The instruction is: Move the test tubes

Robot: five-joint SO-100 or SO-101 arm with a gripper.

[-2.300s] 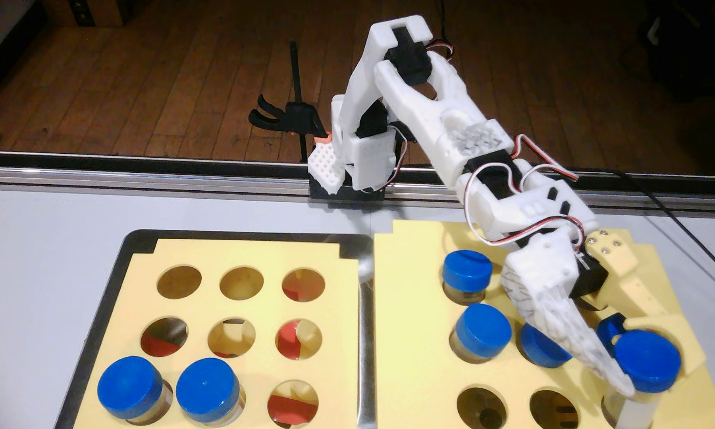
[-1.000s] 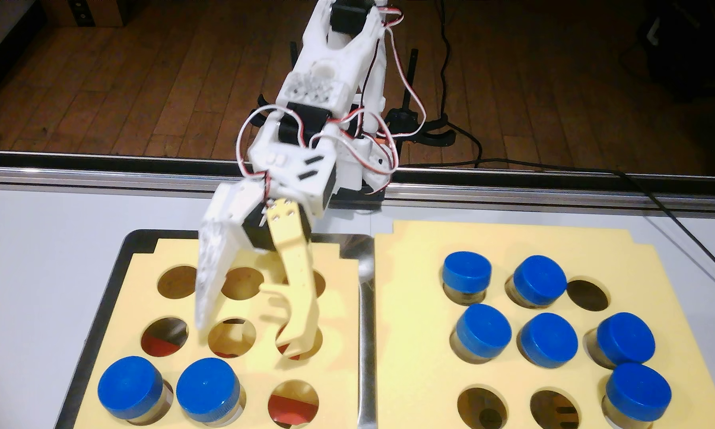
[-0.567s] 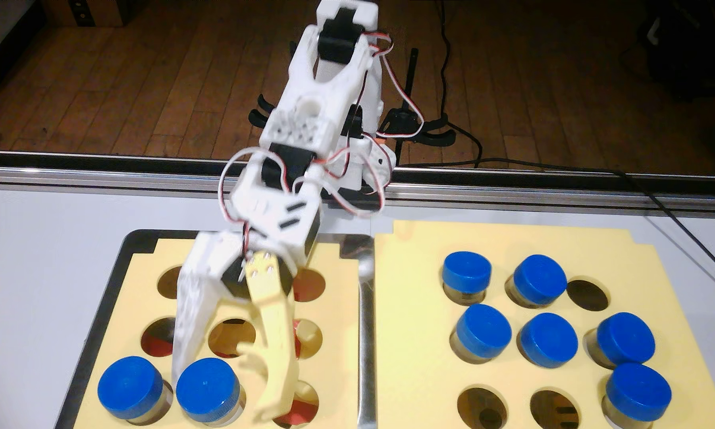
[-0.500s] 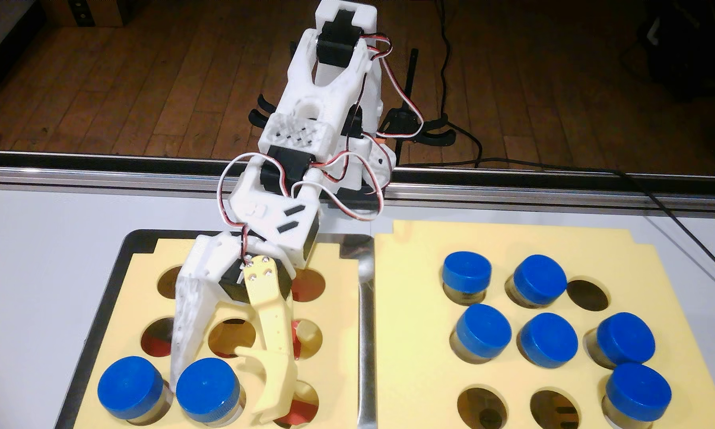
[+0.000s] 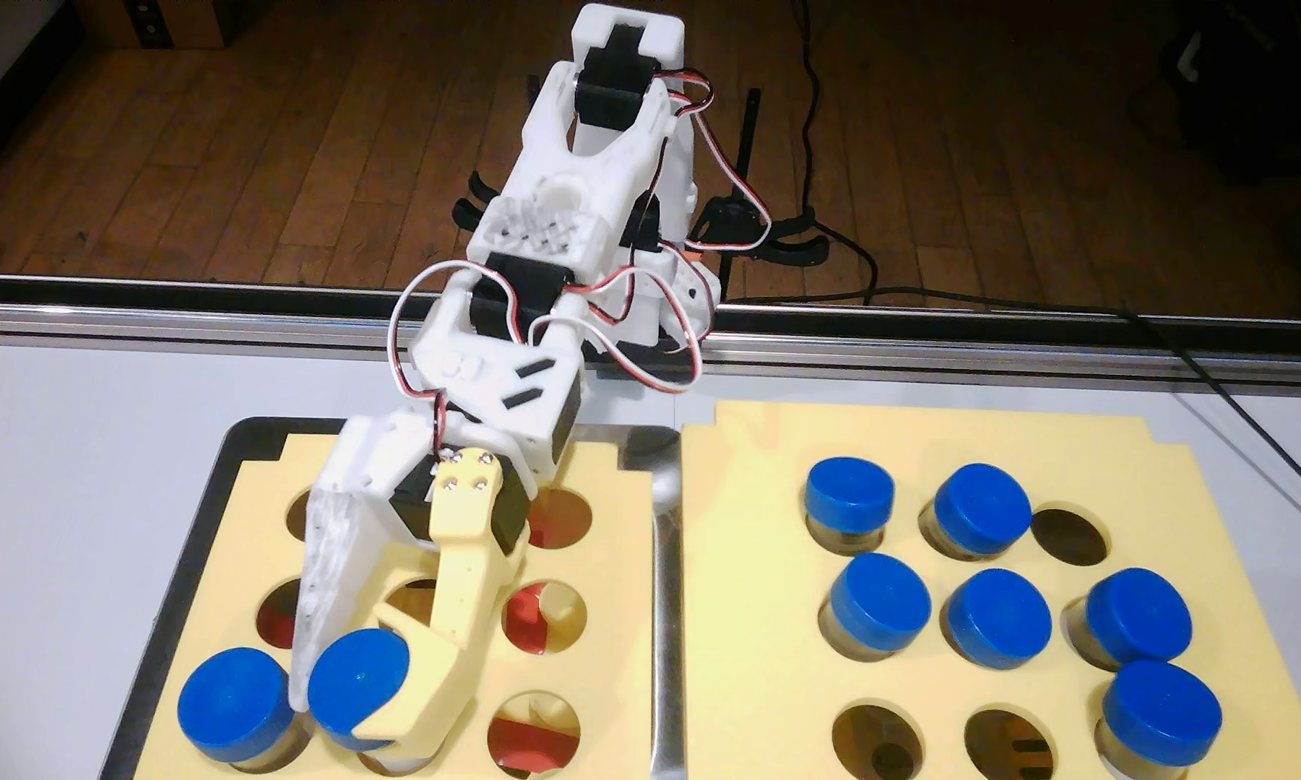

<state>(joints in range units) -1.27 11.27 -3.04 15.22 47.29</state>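
Fingers (image 5: 437, 600) clamping (snugly) test tube (image 5: 354, 679)

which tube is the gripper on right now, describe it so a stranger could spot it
Start at the left yellow foam block, the one in the dark tray. Its front row holds two blue-capped test tubes; take the right one. Unlike its neighbour, it sits tilted, clamped between the gripper's white and yellow fingers.

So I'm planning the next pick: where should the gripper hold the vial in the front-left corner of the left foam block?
Probably by its blue cap, from above, one finger on each side. The cap is wide, round and stands clear of the foam block, while the glass body sits sunk in its hole. The gripper is busy clamping the neighbouring vial.
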